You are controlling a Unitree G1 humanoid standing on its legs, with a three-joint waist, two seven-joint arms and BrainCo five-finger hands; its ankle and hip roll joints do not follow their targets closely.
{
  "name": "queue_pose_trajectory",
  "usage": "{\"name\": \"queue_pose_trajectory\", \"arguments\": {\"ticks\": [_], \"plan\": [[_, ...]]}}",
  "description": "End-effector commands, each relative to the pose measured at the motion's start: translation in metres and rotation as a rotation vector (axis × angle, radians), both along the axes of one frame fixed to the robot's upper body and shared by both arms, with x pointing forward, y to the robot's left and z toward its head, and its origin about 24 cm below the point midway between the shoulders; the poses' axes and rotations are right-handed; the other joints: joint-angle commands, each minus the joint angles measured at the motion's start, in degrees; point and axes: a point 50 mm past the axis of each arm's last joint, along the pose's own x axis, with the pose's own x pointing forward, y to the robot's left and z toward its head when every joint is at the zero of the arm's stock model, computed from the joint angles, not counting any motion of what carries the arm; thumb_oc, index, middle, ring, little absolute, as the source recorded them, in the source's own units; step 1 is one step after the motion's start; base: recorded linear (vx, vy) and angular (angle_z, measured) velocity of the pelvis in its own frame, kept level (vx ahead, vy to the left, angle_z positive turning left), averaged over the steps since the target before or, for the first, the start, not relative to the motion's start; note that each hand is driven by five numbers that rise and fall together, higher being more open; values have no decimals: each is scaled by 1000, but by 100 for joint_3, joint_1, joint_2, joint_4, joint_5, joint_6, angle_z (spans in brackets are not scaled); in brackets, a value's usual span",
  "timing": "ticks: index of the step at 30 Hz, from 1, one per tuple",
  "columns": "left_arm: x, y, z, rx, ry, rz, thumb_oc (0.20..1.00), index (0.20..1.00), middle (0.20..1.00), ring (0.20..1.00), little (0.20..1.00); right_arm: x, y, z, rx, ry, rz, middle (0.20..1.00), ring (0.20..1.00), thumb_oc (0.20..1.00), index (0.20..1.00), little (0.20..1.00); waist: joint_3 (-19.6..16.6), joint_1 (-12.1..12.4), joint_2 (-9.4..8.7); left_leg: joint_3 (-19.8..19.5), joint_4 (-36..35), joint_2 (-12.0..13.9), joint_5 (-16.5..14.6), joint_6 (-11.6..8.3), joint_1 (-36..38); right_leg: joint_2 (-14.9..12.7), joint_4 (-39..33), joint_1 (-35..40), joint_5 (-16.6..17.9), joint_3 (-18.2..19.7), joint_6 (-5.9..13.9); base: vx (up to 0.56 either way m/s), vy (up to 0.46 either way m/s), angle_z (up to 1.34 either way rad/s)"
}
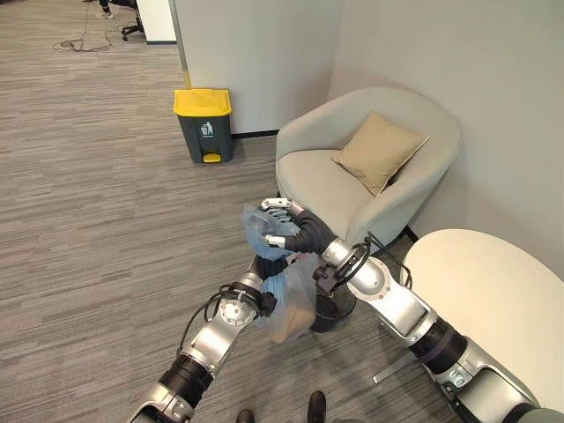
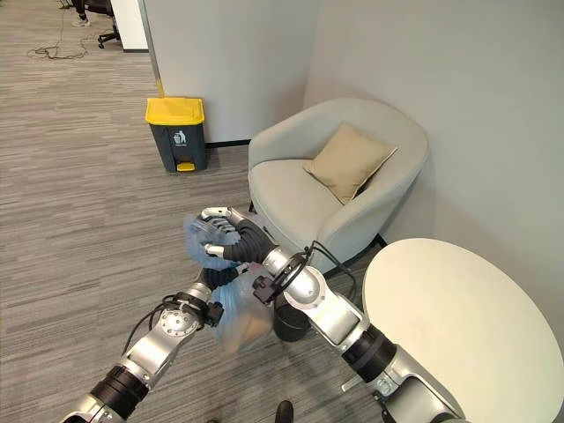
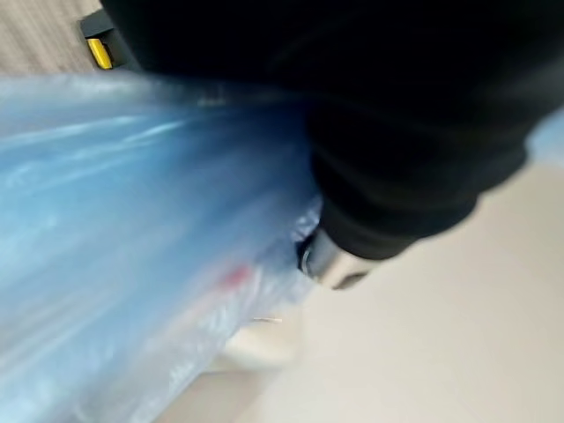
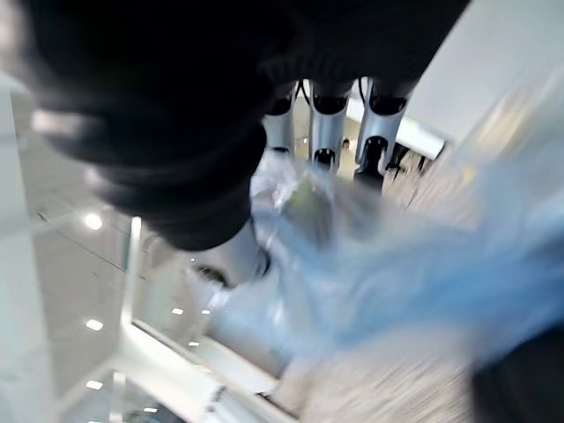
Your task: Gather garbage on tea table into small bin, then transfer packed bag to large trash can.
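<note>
Centre of the head views: my right hand point(image 1: 280, 222) has its fingers curled into the upper, bunched part of the blue plastic bag point(image 1: 291, 304), gripping the film. The right wrist view backs this up, with silver fingers point(image 4: 328, 132) against blue plastic.

The bag hangs below that hand, lower centre of the frame. It is translucent and bulges with something tan inside. Its lower part sits in front of the small bin point(image 1: 333, 310), a dark container on the carpet just right of the bag. I cannot tell whether the bag still touches the bin.

My left hand point(image 2: 218, 278) comes up from the lower left and sits against the bag, under the right hand. Its fingers are mostly hidden behind the plastic and the right wrist, so I cannot tell whether they are closed or spread. The left wrist view gives me blue film close up beside the dark cover, and one silver fingertip.

Large trash can point(image 1: 204, 124), dark grey with a yellow lid and a yellow pedal, stands in the upper left against the wall, lid down, well apart from the bag.

Beige armchair point(image 1: 317, 181) with a tan cushion point(image 1: 379, 151) fills the upper right. White round tea table point(image 1: 493, 300) takes the lower right edge, near the bin.
</note>
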Motion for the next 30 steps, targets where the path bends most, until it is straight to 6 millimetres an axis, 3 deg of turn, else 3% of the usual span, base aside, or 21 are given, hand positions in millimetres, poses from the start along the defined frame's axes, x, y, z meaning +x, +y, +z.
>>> {"name": "queue_pose_trajectory", "arguments": {"ticks": [1, 6, 8, 9, 11, 13, 15, 16, 18, 19, 20, 23, 27, 30], "plan": [[9, -1, 35, -121, -174, 10, 200, 200, 200, 200, 200, -6, -3, 40, 67, -234, -35, 1000, 1000, 1000, 1000, 1000, -59, 37, 97, 41, -121, -111, -452, 58, -14, -63, 438, 403, -1242, 98, 440, 0, 0, 0], [0, 21, 24, -181, -125, 107, 200, 200, 200, 200, 200, -9, -28, 44, -36, -397, -164, 1000, 1000, 1000, 1000, 1000, -54, -1, 143, 74, -134, -107, -431, 70, 5, -64, 459, 393, -1235, 104, 447, -7, -9, -3], [0, 21, 24, -181, -124, 106, 200, 200, 200, 200, 200, -9, -28, 44, -37, -396, -164, 1000, 1000, 1000, 1000, 1000, -58, 2, 146, 75, -134, -107, -431, 70, 7, -64, 461, 393, -1236, 105, 447, -1, -7, -7], [-5, 30, 19, -196, -110, 147, 200, 200, 200, 200, 200, -11, -40, 45, -94, -471, -228, 1000, 1000, 1000, 1000, 1000, -58, -16, 161, 91, -143, -96, -423, 69, 16, -63, 461, 397, -1237, 103, 452, 6, -20, -7], [-11, 44, 12, -192, -82, 195, 200, 200, 200, 200, 200, -11, -59, 35, -129, -450, -304, 1000, 1000, 1000, 1000, 1000, -65, -60, 189, 102, -147, -85, -412, 63, 29, -64, 459, 411, -1242, 110, 452, 8, -15, -4], [-22, 64, 1, -167, -36, 252, 200, 200, 200, 200, 200, -11, -91, 6, -144, -288, -414, 1000, 1000, 1000, 1000, 1000, -88, -106, 221, 106, -155, -85, -405, 54, 42, -57, 440, 435, -1252, 92, 449, 14, -23, -6], [-26, 69, -3, -161, -20, 263, 200, 200, 200, 200, 200, -12, -98, -2, -140, -241, -438, 1000, 1000, 1000, 1000, 1000, -100, -110, 224, 102, -155, -84, -406, 51, 48, -57, 437, 442, -1257, 86, 448, 0, 0, 0], [-34, 85, -11, -137, 18, 302, 200, 200, 200, 200, 200, -15, -119, -32, -124, -60, -505, 1000, 1000, 1000, 1000, 1000, -94, -133, 244, 100, -155, -75, -399, 41, 50, -57, 436, 454, -1265, 69, 446, 0, 0, 0], [-43, 98, -19, -122, 60, 330, 200, 200, 200, 200, 200, -22, -139, -57, -128, 79, -567, 1000, 1000, 1000, 1000, 1000, -85, -150, 266, 90, -152, -73, -391, 31, 47, -54, 433, 461, -1280, 48, 442, 0, 0, 0], [-43, 98, -20, -122, 60, 330, 200, 200, 200, 200, 200, -22, -139, -57, -128, 80, -567, 1000, 1000, 1000, 1000, 1000, -86, -149, 266, 90, -152, -73, -391, 31, 47, -54, 433, 460, -1281, 48, 442, 0, 0, 0], [-53, 110, -27, -104, 100, 359, 200, 200, 200, 200, 200, -29, -156, -80, -132, 202, -627, 1000, 1000, 1000, 1000, 1000, -71, -161, 279, 79, -150, -73, -384, 25, 40, -46, 439, 458, -1294, 36, 438, -10, -28, -4], [-78, 138, -45, -72, 201, 443, 200, 200, 200, 200, 200, -48, -188, -117, -148, 394, -748, 1000, 1000, 1000, 1000, 1000, 12, -154, 319, 36, -136, -64, -363, 7, 6, -33, 474, 427, -1336, 11, 421, -24, -33, 0], [-113, 170, -65, -72, 313, 594, 200, 200, 200, 200, 200, -73, -219, -158, -200, 598, -878, 1000, 1000, 1000, 1000, 1000, 218, -74, 353, -96, 132, -45, -399, -19, -176, -33, 624, 331, -1414, -61, 370, -60, -46, 8], [-125, 176, -73, -84, 350, 647, 200, 200, 200, 200, 200, -80, -225, -170, -196, 665, -908, 1000, 1000, 1000, 1000, 1000, 355, 0, 351, -167, 394, -48, -454, -19, -361, -47, 652, 278, -1417, -92, 342, -69, -41, 12]]}}
